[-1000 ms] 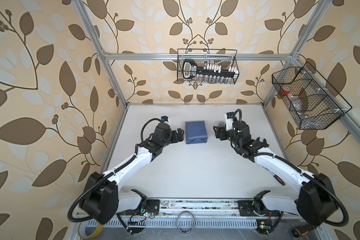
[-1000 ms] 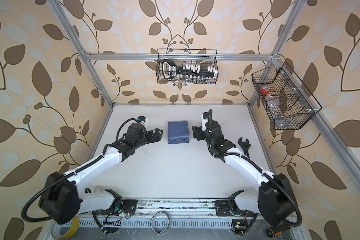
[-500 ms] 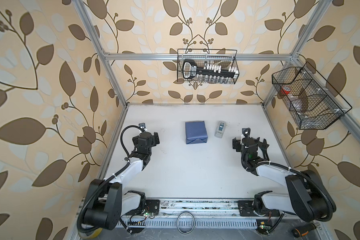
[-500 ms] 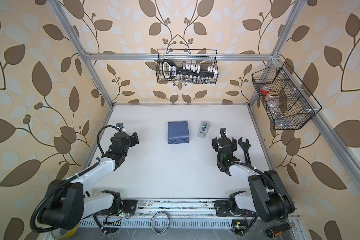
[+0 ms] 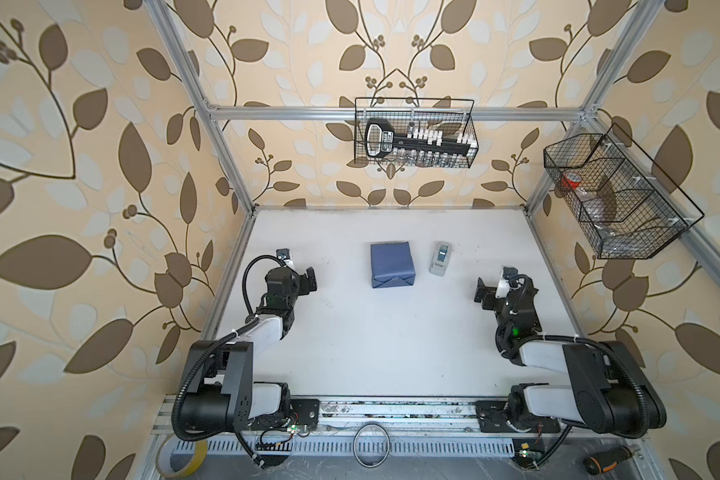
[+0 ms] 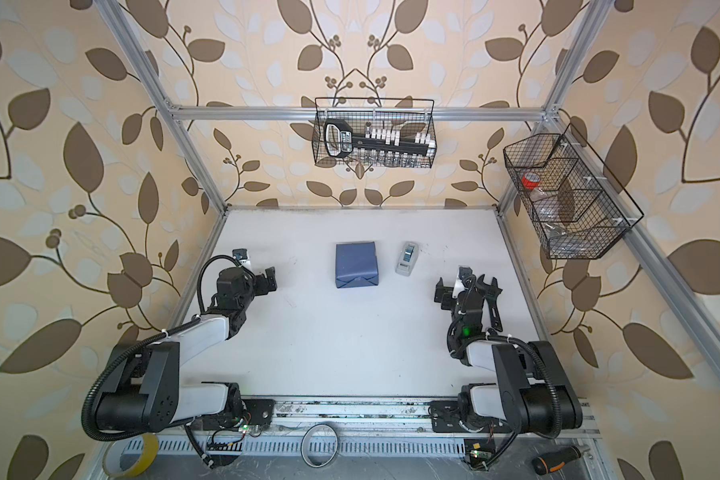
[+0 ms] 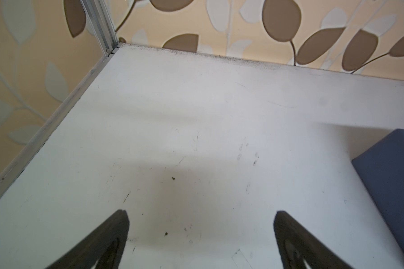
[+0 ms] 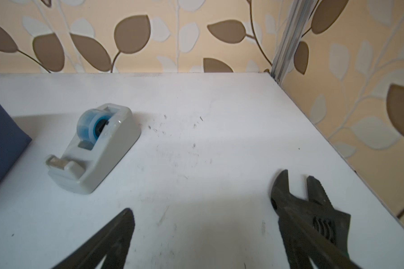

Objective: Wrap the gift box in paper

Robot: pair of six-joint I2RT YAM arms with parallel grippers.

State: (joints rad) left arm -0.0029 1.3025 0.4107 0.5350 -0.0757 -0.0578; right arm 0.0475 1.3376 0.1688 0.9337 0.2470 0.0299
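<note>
- The table (image 5: pixel 391 357) is bare white across its middle. From this layout the wrapping looks finished, so the step in hand is parking both grippers clear of the parcel.
- The gift box (image 5: pixel 391 262) sits toward the back of the table, near its centre line. It is fully covered by the paper (image 6: pixel 356 262), darker slate side out.
- The left gripper (image 7: pixel 201 212) hangs over bare table well apart from the box, on its left. Its jaws are spread wide and hold nothing.
- The right gripper (image 8: pixel 203 213) is likewise spread wide and empty, well apart from the box on its right.
- Any further move is best made outward and upward, away from the parcel, never across it.
- The wrench (image 6: pixel 491 299) lies on the table just beside the right gripper, on its outer side. That arm should lift before it swings, so that a finger does not drag the tool.
- The tape dispenser (image 8: pixel 93 149) stands just beside the box on its right, not touching it. A knock there could shove it into the wrap.
- The end flap (image 5: pixel 393 281) is folded to a point on the side facing the grippers. Whether tape holds it is too small to tell, so nothing should brush that face.
</note>
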